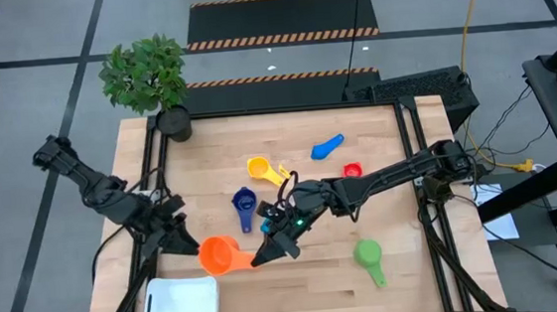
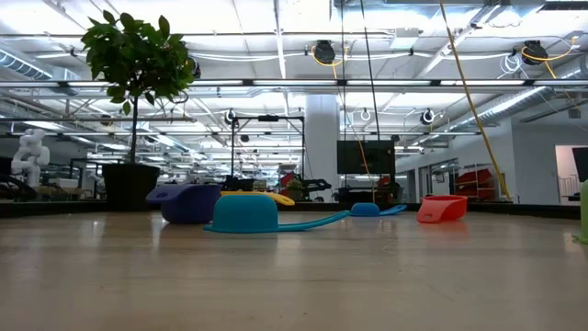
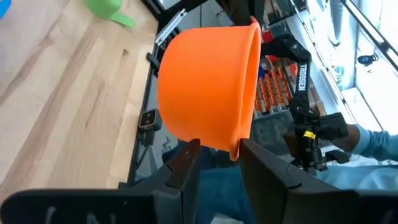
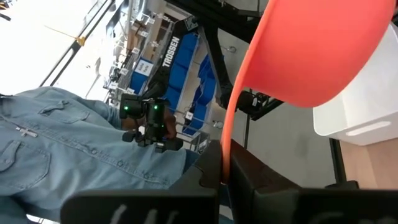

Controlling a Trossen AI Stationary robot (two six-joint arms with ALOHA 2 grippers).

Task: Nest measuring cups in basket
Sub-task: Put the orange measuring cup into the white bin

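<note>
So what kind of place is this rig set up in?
Likely a robotics lab or workshop hall: beyond the wooden table the low view shows ceiling pipes and a white humanoid figure, and the high view shows hazard-striped floor mats.

Seven measuring cups are counted: orange (image 1: 220, 254), yellow (image 1: 259, 167), dark blue (image 1: 244, 200), light blue (image 1: 327, 148), teal, red (image 1: 351, 171) and green (image 1: 368, 254). One white basket (image 1: 182, 305) and one potted plant (image 1: 149, 78) are seen.
</note>
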